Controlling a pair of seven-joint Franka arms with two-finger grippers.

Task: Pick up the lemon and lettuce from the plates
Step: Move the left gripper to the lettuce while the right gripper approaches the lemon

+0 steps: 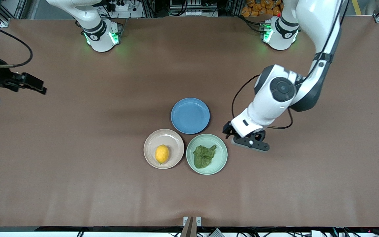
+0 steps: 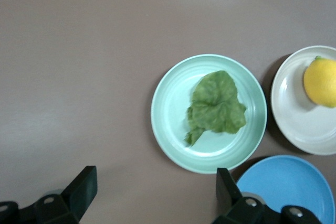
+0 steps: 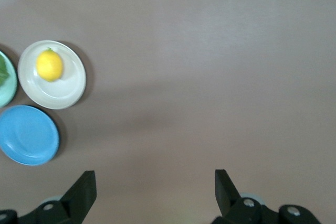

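lemon (image 3: pixel 50 65) on beige plate (image 3: pixel 65 90) — untouched

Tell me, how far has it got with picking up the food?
Nothing is picked yet. The small yellow lemon lies on the beige-pink plate, the wrinkly green lettuce leaf on the mint plate. The left gripper hangs open beside the mint plate; the right gripper waits open, empty.

Blue plate (image 1: pixel 190 116) on brown desk (image 1: pixel 77 158), approx mid-desk; empty, upright; shallow w/ raised rim; also seen in both wrist views (image 2: pixel 286 183) (image 3: pixel 27 135); orange items (image 1: pixel 260 7) piled off desk edge, near left arm base.
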